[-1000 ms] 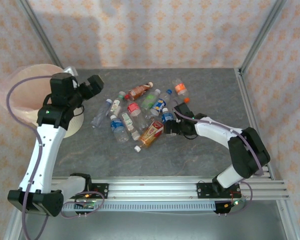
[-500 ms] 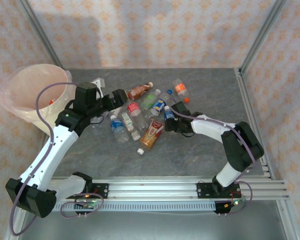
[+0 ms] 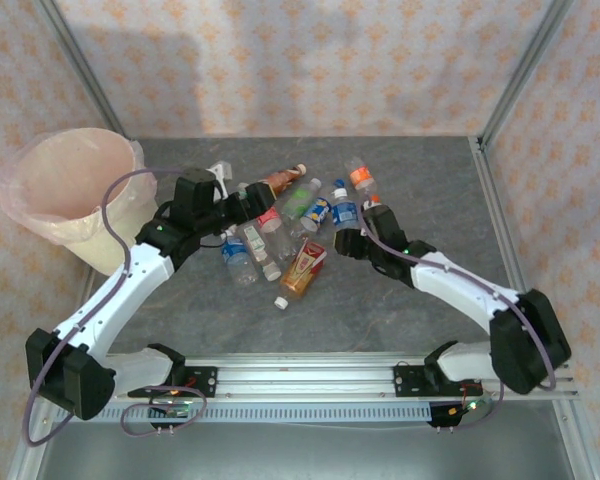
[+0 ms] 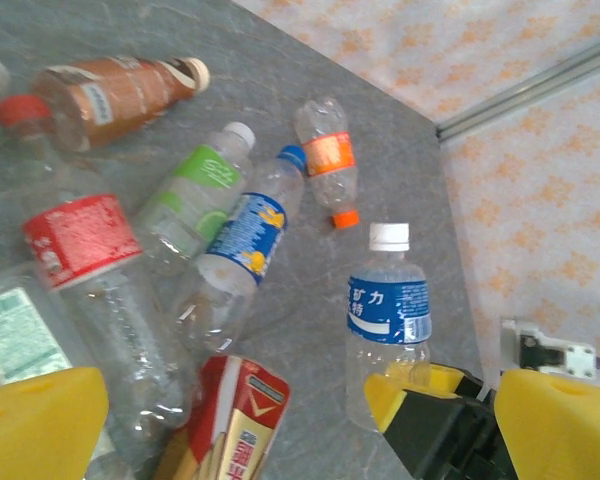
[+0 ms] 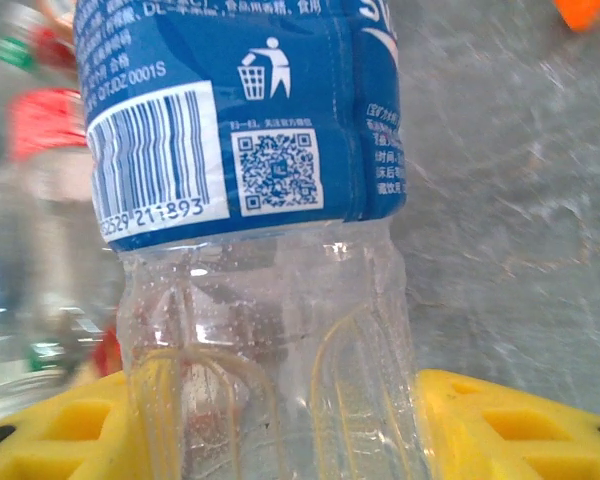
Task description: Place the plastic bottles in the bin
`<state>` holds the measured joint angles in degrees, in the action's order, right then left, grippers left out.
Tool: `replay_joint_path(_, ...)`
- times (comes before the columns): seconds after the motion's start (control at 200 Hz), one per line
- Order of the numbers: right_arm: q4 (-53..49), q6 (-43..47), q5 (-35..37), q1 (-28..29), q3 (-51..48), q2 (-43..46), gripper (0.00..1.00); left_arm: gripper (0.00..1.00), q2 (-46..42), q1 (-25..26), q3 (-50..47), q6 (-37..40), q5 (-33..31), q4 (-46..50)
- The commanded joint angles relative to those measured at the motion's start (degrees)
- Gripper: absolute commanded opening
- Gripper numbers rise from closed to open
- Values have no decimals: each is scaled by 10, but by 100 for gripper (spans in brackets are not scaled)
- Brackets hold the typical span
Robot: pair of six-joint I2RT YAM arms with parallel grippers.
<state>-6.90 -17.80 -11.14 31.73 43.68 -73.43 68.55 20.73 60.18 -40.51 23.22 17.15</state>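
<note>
**A:** Figure, seen from above. What has changed in the last second?

**B:** Two things. The left tool [image 3: 245, 203] hung just beside the bin [image 3: 85, 245] a second ago. It has now swung across to the loose bottles [image 3: 270, 225] in the middle of the desk [image 3: 430, 190]. Its yellow fingers [image 4: 40, 420] stand wide apart with nothing gripped between them.

**A:** And the other arm?

**B:** The right tool [image 3: 344, 240] has closed. Its pads [image 5: 60, 430] now press both flanks of the blue-labelled bottle [image 5: 250, 120], low on the clear body beneath the label. From the left wrist, that bottle stands cap up with its base in the tool, just beside the others.

**A:** What does that mean for the task?

**B:** One bottle is clamped but still well apart from the bin, which stands at the left edge of the desk. The rest lie on the desk, red, green and orange labels among them. I judge that the carry to the bin must cross the space the left arm now occupies. The two arms will therefore need to take turns. The bottle's thin wall may also buckle or slip under the squeeze.
</note>
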Motion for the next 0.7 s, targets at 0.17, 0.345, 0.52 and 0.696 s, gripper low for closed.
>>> replay_joint_path(0.17, 128, -13, -155, 5, -20, 68, 52, 100, 38, 33, -32, -60, 77, -159)
replay_joint_path(0.345, 153, -29, -202, 13, -7, 70, 52, 100, 66, 63, -22, -66, 96, -197)
replay_joint_path(0.52, 178, -37, -231, 30, 9, 59, 52, 100, 88, 83, -7, -70, 83, -206)
replay_joint_path(0.696, 183, -24, -242, 58, 37, 31, 52, 100, 108, 93, 9, -71, 66, -202)
